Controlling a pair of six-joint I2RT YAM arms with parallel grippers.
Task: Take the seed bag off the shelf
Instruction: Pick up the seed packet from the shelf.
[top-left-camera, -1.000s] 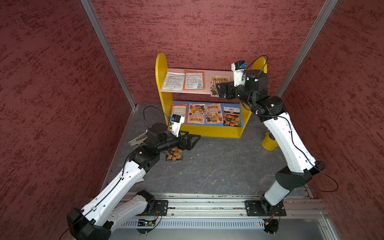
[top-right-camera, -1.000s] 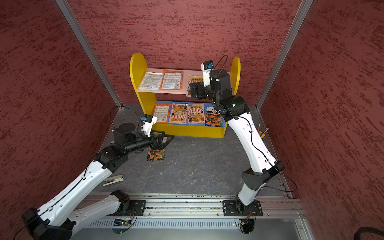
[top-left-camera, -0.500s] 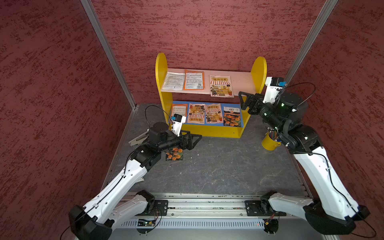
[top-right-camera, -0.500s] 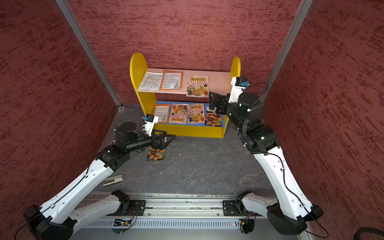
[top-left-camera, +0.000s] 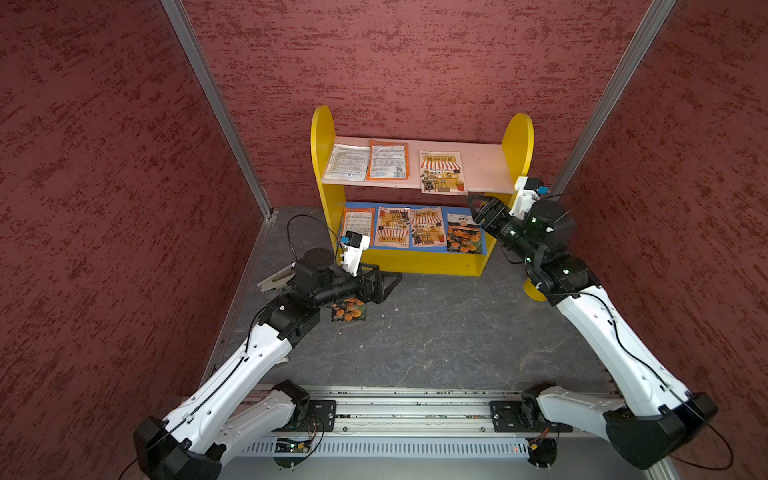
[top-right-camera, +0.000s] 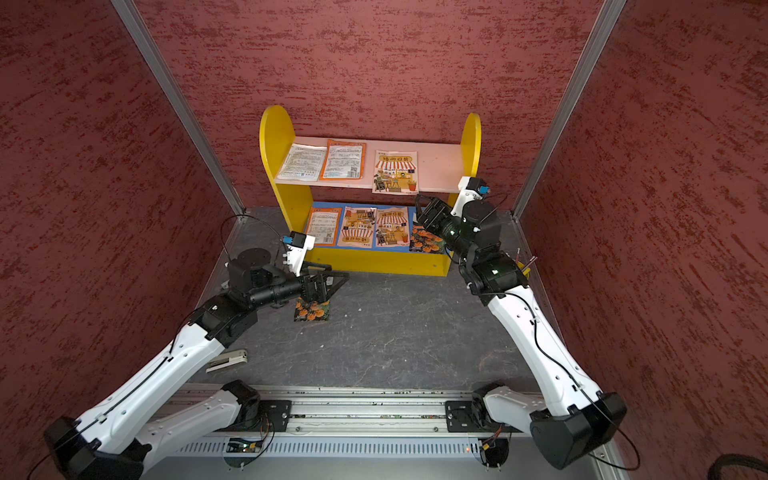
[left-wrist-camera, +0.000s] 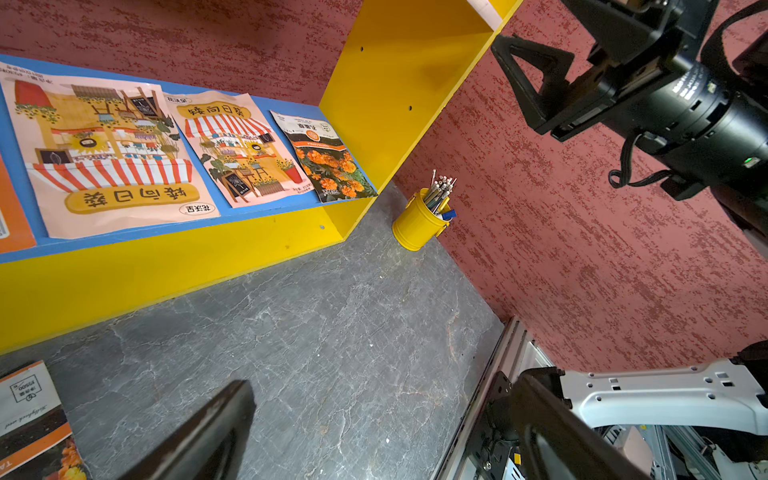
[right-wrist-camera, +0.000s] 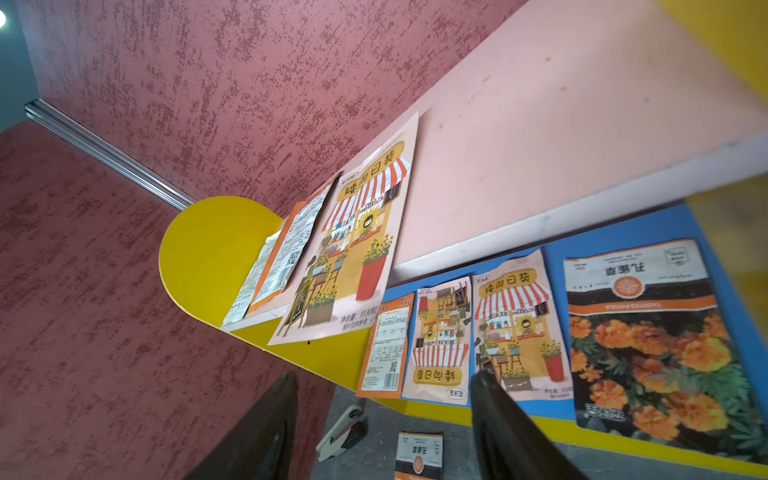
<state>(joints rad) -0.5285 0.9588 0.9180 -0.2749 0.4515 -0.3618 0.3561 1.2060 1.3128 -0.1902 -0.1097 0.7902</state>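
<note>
Yellow shelf (top-left-camera: 322, 137): right end effector (top-left-camera: 474, 208), part-open and empty, hovers by marigold seed bag (top-left-camera: 462, 239); best pinch front edge.

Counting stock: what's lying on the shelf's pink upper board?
Three bags: a white bag, an orange bag and a shopfront bag overhanging the front edge. The rest of the upper board is bare. Anything beneath the bags is covered.

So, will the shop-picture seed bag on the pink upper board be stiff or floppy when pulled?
Probably floppy: the seed bag looks thin and lies flat. Likely light, so it may slide easily on the pink upper board. Its front edge overhangs, which should help pinching.
</note>
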